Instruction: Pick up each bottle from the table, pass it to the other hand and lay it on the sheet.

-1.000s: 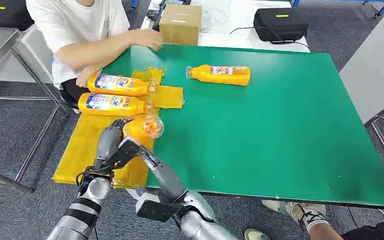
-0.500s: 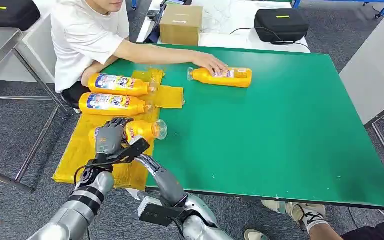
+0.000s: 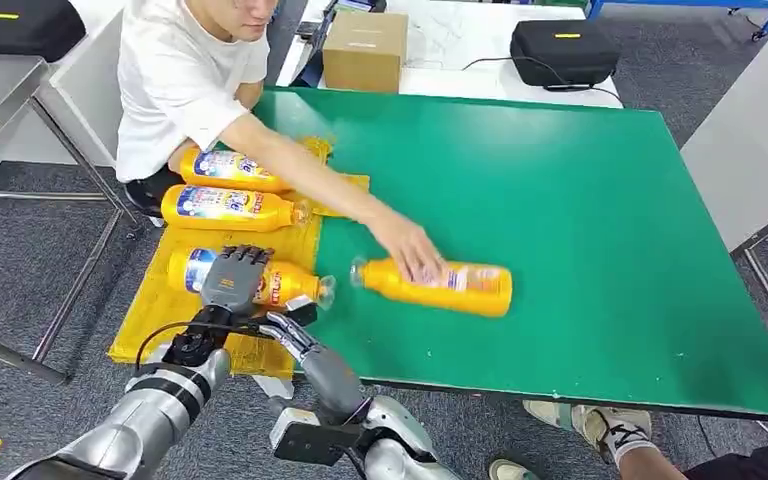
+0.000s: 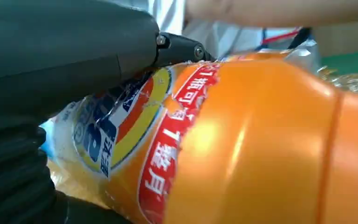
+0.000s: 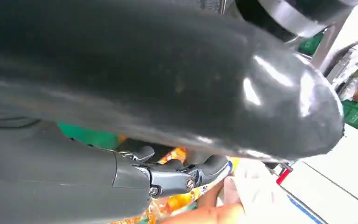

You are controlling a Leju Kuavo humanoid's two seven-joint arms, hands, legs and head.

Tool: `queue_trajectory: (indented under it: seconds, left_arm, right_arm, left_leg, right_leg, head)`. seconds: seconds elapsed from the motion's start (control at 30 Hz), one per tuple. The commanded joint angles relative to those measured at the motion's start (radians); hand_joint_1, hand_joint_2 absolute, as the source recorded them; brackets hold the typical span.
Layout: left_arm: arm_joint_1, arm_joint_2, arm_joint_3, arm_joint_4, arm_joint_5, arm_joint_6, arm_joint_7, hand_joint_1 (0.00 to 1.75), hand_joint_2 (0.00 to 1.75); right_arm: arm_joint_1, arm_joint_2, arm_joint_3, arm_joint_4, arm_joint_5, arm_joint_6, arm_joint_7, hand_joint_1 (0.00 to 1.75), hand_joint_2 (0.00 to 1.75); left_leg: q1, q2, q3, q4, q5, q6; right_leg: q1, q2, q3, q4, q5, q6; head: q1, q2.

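Metal frame table [image 3: 0,80]: far left, off the work area, on grey carpet.
Yellow crinkled plastic sheet [image 3: 165,300]: hangs over left edge of the green-topped table [image 3: 580,200].
Sheet bottles: 3 orange plastic bottles w/ blue-white labels lie on their sides, caps toward table centre. Far one [image 3: 225,168] partly behind the person's arm; middle one [image 3: 225,208] just beside it; near one [image 3: 250,282] under the robot's hand.
Left hand [image 3: 230,280]: palm down on near bottle, fingers draped over label end; left wrist view shows bottle right against palm. Whether it grips the bottle or just rests on it, and how tightly, unclear.
Right hand [image 3: 295,320]: just below near bottle's cap end, right of left forearm; fingers open, nearly straight in right wrist view, cannot tell if it holds anything.
Person in white t-shirt [image 3: 185,80]: seated at far-left corner, arm reaching across sheet and table.
Person's hand [image 3: 410,250]: rests on neck end of a 4th orange bottle [image 3: 440,286], lying on bare green top, near front edge, apart from the sheet.
Cardboard box [image 3: 365,50]: past far table edge.
Black zip case [image 3: 565,50]: right of box, on white surface.
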Motion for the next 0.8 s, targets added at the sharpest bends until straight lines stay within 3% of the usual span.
queue_trajectory:
  seconds: [0.03,0.3,0.43,0.63,0.67,0.8]
  left_arm:
    - [-0.023,-0.01,-0.049,0.107,-0.002,-0.055,-0.01,0.0,1.75]
    - [-0.03,-0.026,-0.004,0.046,0.195,-0.308,-0.211,0.0,1.75]
    - [-0.089,0.024,-0.052,0.055,0.311,-0.503,-0.269,0.0,1.75]
    - [-0.105,0.052,-0.078,0.076,0.332,-0.517,-0.287,0.0,1.75]
    - [-0.109,0.059,-0.085,0.084,0.348,-0.519,-0.282,0.0,0.0]
    - [-0.075,0.066,-0.037,0.026,0.457,-0.423,-0.33,0.0,0.0]
  right_arm:
    - [0.0,-0.032,0.0,-0.018,0.008,0.006,0.009,0.0,0.0]
    - [0.014,-0.037,-0.028,-0.01,0.015,-0.009,-0.006,0.0,0.0]
    - [-0.004,-0.029,-0.028,0.03,-0.003,-0.012,-0.031,0.0,0.0]
    - [-0.015,-0.023,-0.023,0.049,-0.014,-0.017,-0.045,0.0,0.0]
    - [-0.02,-0.021,-0.022,0.059,-0.019,-0.022,-0.049,0.0,0.0]
    - [-0.026,-0.023,-0.019,0.071,-0.029,-0.03,-0.056,0.0,0.0]
  left_leg:
    - [0.0,0.0,0.003,-0.001,0.0,-0.001]
    - [0.001,-0.001,0.007,-0.002,0.0,-0.001]
    - [0.001,-0.002,0.007,-0.001,0.001,-0.001]
    - [0.001,0.001,0.009,-0.002,0.001,-0.001]
    - [0.001,0.002,0.009,-0.001,0.0,-0.002]
    - [0.001,0.003,0.009,-0.001,0.0,-0.001]
  right_leg:
    - [0.0,0.0,0.003,-0.001,0.0,-0.001]
    - [0.001,-0.001,0.008,-0.002,0.0,-0.002]
    - [0.001,-0.002,0.008,-0.001,0.0,-0.001]
    - [0.001,0.001,0.009,-0.001,0.0,-0.002]
    - [0.001,0.001,0.009,-0.001,0.0,-0.002]
    - [0.002,0.002,0.008,0.0,0.0,-0.002]
  head:
    - [-0.001,0.0]
    - [0.0,0.0]
    - [0.0,0.0]
    - [0.0,0.0]
    - [0.0,0.0]
    - [0.0,0.0]
